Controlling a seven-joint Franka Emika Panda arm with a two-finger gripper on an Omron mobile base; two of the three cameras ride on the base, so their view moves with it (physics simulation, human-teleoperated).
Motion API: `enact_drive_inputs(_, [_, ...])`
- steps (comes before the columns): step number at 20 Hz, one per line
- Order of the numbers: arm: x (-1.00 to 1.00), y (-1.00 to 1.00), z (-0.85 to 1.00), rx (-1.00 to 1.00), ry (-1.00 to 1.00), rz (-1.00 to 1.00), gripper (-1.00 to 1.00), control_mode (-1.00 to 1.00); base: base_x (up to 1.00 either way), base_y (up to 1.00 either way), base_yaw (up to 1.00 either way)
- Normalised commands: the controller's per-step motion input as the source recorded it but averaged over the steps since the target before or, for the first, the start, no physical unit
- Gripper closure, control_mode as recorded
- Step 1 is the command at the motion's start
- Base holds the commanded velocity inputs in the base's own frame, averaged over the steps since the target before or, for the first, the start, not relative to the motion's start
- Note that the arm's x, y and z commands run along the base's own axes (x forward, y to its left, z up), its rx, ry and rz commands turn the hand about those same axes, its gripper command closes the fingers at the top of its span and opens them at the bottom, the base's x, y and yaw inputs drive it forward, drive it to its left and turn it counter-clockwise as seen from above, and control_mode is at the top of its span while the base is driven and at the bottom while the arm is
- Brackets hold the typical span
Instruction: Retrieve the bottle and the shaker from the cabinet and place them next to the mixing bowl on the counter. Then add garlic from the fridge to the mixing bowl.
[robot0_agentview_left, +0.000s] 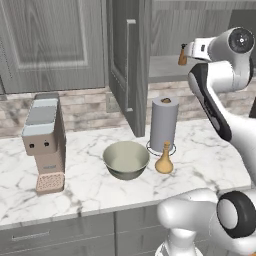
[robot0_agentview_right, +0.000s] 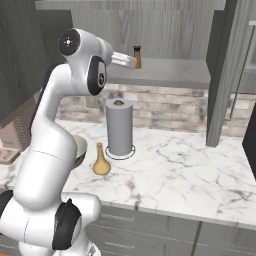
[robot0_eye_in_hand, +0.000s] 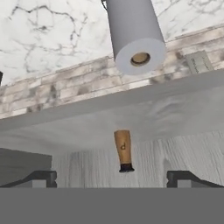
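Observation:
The shaker (robot0_agentview_left: 182, 56), a small brown wooden mill with a dark cap, stands on the open cabinet's shelf (robot0_agentview_right: 165, 74). My gripper (robot0_agentview_right: 131, 61) is up at that shelf, right beside the shaker (robot0_agentview_right: 137, 57). In the hand view the shaker (robot0_eye_in_hand: 123, 149) shows upside down, centred between my two wide-apart fingertips (robot0_eye_in_hand: 41, 178) and a little beyond them. The jaws are open and hold nothing. The bottle (robot0_agentview_left: 164, 160), tan and gourd-shaped, stands on the counter just right of the grey mixing bowl (robot0_agentview_left: 126, 159). The garlic and the fridge are out of view.
A grey paper towel roll (robot0_agentview_left: 164, 120) stands upright behind the bottle, below the shelf. The open cabinet door (robot0_agentview_left: 127, 60) juts out left of the shelf. A coffee machine (robot0_agentview_left: 45, 142) sits at the counter's left. The marble counter (robot0_agentview_right: 190, 175) stretches to the right.

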Motion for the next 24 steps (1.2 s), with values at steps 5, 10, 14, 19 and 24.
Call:
enact_drive_inputs(5, [0.49, 0.10, -0.01, -0.06, 0.13, 0.00, -1.00, -1.00, 0.00, 0.00, 0.00])
enact_drive_inputs(10, [0.41, 0.00, -0.02, 0.00, 0.08, 0.02, -1.00, -1.00, 0.00, 0.00, 0.00])
enact_drive_inputs(14, [0.31, 0.00, -0.12, 0.00, -0.01, 0.00, -1.00, -1.00, 0.00, 0.00, 0.00])
enact_drive_inputs(19, [0.33, 0.00, -0.12, 0.00, 0.00, 0.00, -1.00, -1.00, 0.00, 0.00, 0.00])
enact_drive_inputs(24, [0.30, -0.03, -0.13, 0.00, -0.05, 0.00, -1.00, -1.00, 0.00, 0.00, 0.00])
